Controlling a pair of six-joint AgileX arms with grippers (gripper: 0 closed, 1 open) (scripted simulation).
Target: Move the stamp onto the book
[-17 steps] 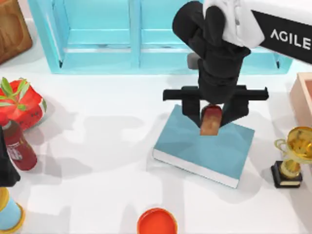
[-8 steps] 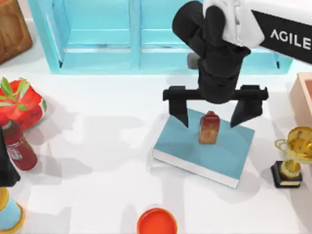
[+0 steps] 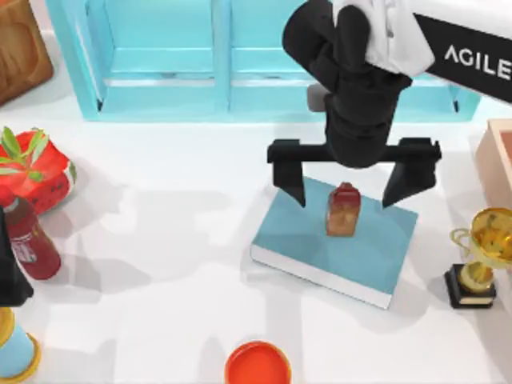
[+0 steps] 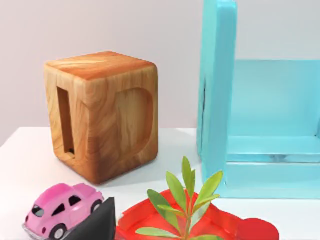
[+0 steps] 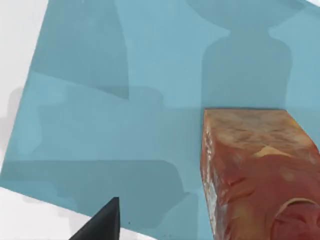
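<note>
The stamp (image 3: 342, 210), an orange-brown block with a dark red knob, stands upright on the teal-blue book (image 3: 298, 238) right of the table's middle. My right gripper (image 3: 346, 194) hangs over it, open, one finger on each side and both apart from the block. In the right wrist view the stamp (image 5: 255, 170) rests on the book's cover (image 5: 125, 100), and one dark fingertip (image 5: 102, 222) shows beside it. My left arm (image 3: 10, 276) is parked at the table's left edge.
A light blue shelf unit (image 3: 160, 64) runs along the back. A dark red bottle (image 3: 30, 240), a red planter (image 3: 36, 172) and a wooden block (image 3: 20, 48) stand at the left. An orange-red disc (image 3: 258, 364) lies in front and a gold trophy (image 3: 480, 256) stands right of the book.
My right gripper, shut on the stamp a second ago, has opened wide. The stamp now stands free on the book, and the gripper has lifted slightly.
</note>
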